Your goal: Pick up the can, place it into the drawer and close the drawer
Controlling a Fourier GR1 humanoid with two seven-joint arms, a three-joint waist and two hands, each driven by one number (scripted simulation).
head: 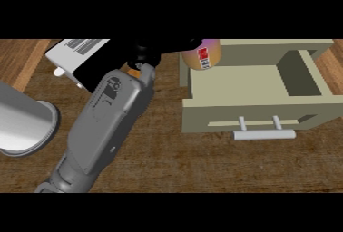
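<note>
An orange-tan can [205, 57] with a purple end and a red label hangs tilted over the far left corner of the open beige drawer [251, 111]. My left hand [159, 49] is curled round the can from the left, its black fingers partly hiding it. The grey forearm [107, 118] runs up from the lower left edge. The drawer's inside looks bare, and its pale bar handle [264, 134] faces me. The right hand shows nowhere.
A white appliance with a slotted top [75, 50] stands at the far left, partly behind my forearm. A large grey metal cylinder [23, 122] lies at the left edge. Brown wooden counter [201, 167] spreads in front of the drawer.
</note>
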